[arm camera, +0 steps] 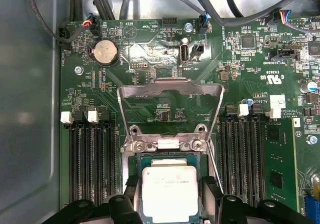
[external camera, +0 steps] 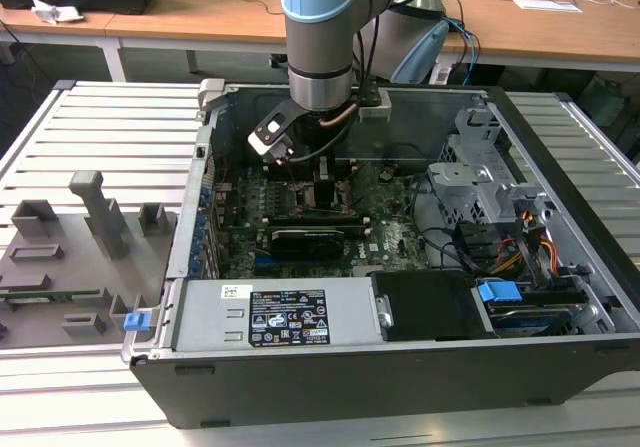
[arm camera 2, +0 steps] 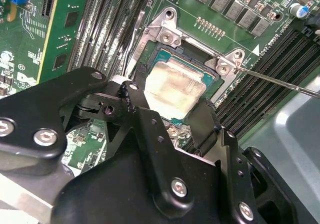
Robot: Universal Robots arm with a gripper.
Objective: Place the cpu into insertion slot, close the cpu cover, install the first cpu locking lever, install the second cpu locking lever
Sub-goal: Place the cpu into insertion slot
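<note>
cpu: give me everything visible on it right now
The cpu is a small square chip with a dull silver-grey metal top, faintly printed and smudged, on a green board edge. It lies flat, top up, in the socket between the memory slots. The cpu cover is swung open, clear of it. The claw sits directly over it; whether it grips cannot be told.

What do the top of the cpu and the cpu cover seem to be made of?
The cpu: its top looks like metal with a dull, matt silver-grey finish, smudged in the second wrist view, over a green board edge. The cpu cover: probably thin stamped sheet metal, pale grey with a soft sheen; its edges look thin and bent.
</note>
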